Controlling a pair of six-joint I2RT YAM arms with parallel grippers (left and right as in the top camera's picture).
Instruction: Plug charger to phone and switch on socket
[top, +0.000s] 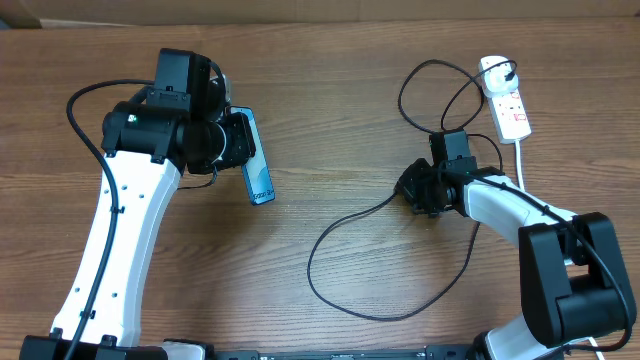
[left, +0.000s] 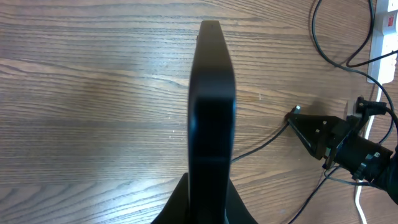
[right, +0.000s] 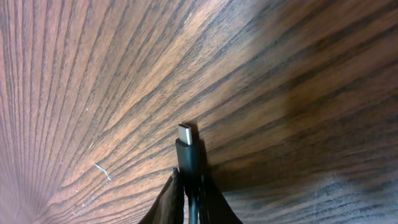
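Overhead shows charger (top: 309, 270) looping between phone (top: 258, 165) and socket (top: 510, 100).

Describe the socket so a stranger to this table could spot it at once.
Start at the wooden table and go to its far right corner, beyond the right gripper. There lies the socket, a small white elongated strip with red markings. Unlike the thin black charger looping beside it, it is a white block trailing a thick white cord.
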